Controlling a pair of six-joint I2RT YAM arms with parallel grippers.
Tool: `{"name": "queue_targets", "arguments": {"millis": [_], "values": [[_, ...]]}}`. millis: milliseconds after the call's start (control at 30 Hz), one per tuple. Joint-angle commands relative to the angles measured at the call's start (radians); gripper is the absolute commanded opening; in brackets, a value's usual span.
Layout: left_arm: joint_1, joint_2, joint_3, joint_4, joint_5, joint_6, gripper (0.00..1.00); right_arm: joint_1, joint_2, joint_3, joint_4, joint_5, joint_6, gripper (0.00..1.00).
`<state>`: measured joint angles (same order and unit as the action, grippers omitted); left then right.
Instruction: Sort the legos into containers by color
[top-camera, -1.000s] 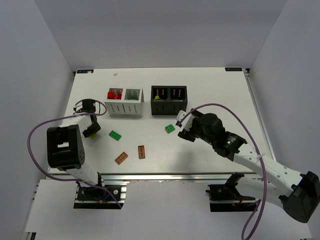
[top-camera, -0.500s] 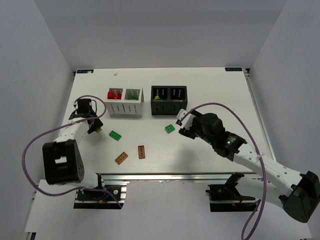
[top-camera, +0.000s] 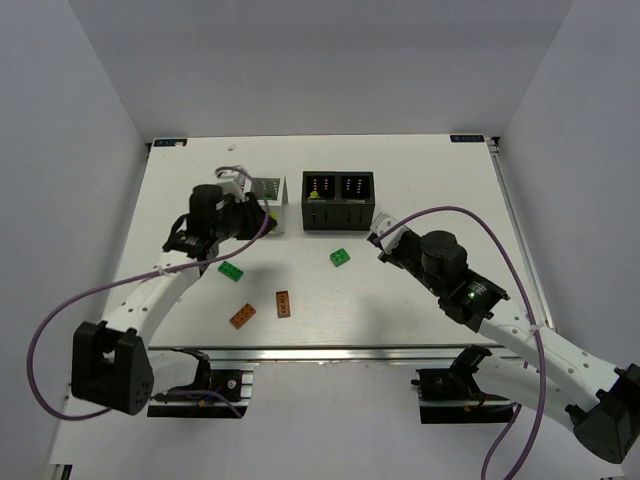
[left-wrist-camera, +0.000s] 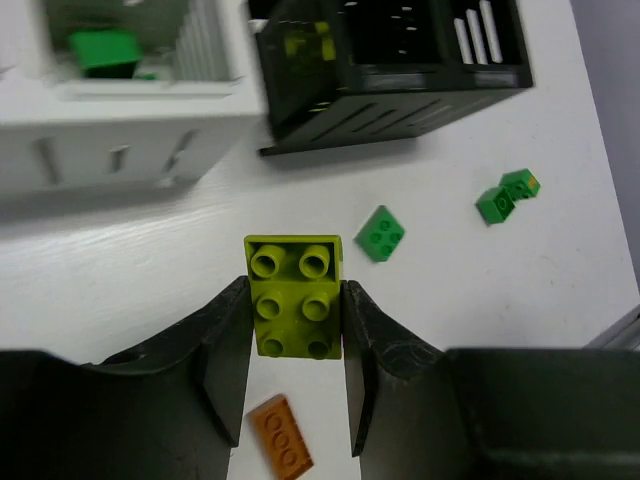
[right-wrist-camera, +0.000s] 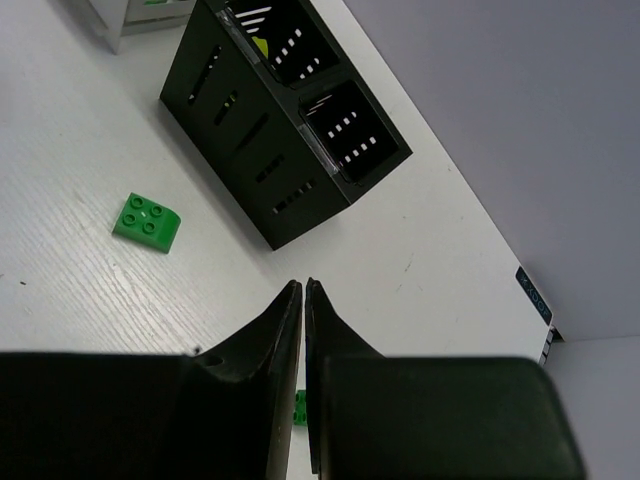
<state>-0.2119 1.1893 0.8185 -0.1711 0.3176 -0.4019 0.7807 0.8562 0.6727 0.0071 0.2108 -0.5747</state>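
**A:** Where's the yellow-green brick (left-wrist-camera: 293, 297) now?

**B:** It's in my left gripper (left-wrist-camera: 293, 295), pinched across its two smooth side walls with the studs facing the wrist camera. It hangs over the table (top-camera: 430, 190), just in front of the white box (left-wrist-camera: 130, 110). The black box (left-wrist-camera: 400, 70) sits beside that one, and its left compartment already shows a yellow-green piece.

**A:** How will it handle?

**B:** I'd say light, rigid and not fragile. The walls are glossy, so it could slip or twist if I grip a corner. Squeezing the flat sides squarely looks right to me.

**A:** And the right gripper (right-wrist-camera: 303, 290)?

**B:** Closed on nothing, with its fingers nearly meeting, raised near the black box. A green brick (top-camera: 340, 257) lies loose on the table close by. I'd take that one by its flat sides too.
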Motion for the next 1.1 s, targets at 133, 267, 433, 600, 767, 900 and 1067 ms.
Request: {"name": "queue_targets", "arguments": {"millis": [133, 267, 433, 600, 767, 900, 1067], "values": [[-0.219, 0.214, 0.332, -0.002, -0.101, 0.167, 0.00, -0.027, -0.023, -0.019, 0.079, -0.010, 0.027, 0.11], [-0.259, 0.352, 0.465, -0.019, -0.175, 0.204, 0.00, -0.034, -0.013, -0.021, 0.076, -0.014, 0.027, 0.11], [-0.285, 0.525, 0.626, -0.045, -0.238, 0.216, 0.05, -0.040, 0.000, -0.021, 0.076, -0.017, 0.026, 0.12], [-0.293, 0.607, 0.700, -0.027, -0.290, 0.192, 0.15, -0.043, 0.004, -0.021, 0.073, -0.024, 0.030, 0.12], [-0.303, 0.685, 0.794, -0.083, -0.288, 0.190, 0.26, -0.047, 0.004, -0.021, 0.071, -0.030, 0.030, 0.12], [-0.314, 0.725, 0.835, -0.113, -0.304, 0.193, 0.44, -0.049, 0.007, -0.022, 0.068, -0.034, 0.030, 0.12], [-0.319, 0.760, 0.880, -0.151, -0.336, 0.195, 0.50, -0.050, 0.006, -0.021, 0.064, -0.042, 0.032, 0.12]]}}
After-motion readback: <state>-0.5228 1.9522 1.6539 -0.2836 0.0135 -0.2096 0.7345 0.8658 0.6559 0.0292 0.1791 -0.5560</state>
